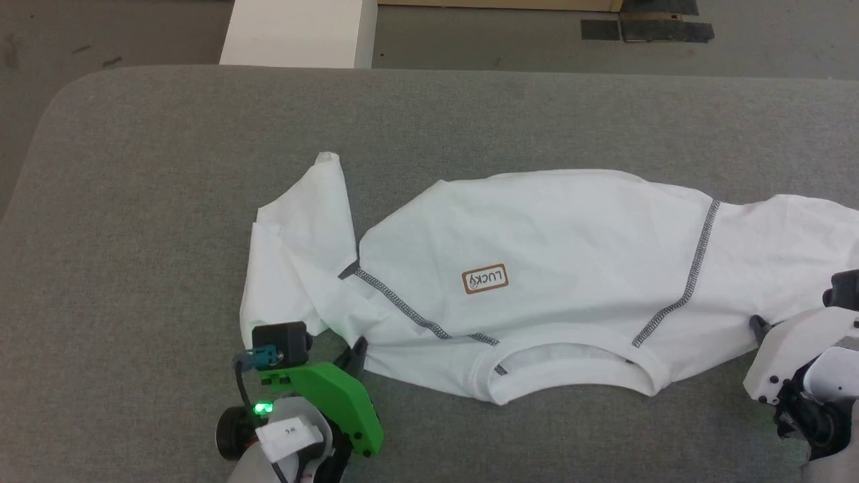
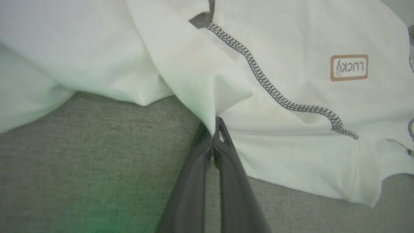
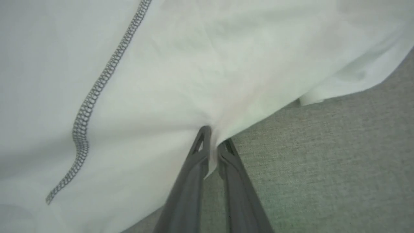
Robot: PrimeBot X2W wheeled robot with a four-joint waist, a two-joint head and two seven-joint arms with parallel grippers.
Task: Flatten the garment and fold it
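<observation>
We found the shirt (image 1: 570,228) lying spread across the grey bench (image 1: 147,201), its round neckline (image 1: 570,365) on our near side and its brown label (image 1: 484,279) upside down to us. One sleeve (image 1: 295,235) lay crumpled and folded over at our left. Our left pincer (image 2: 216,126) was pressed together on the shirt's near edge beside the left shoulder seam (image 1: 402,308), and our right pincer (image 3: 214,139) pinched the near edge beyond the right seam (image 1: 691,268). A white box (image 1: 295,33) stood past the bench.
</observation>
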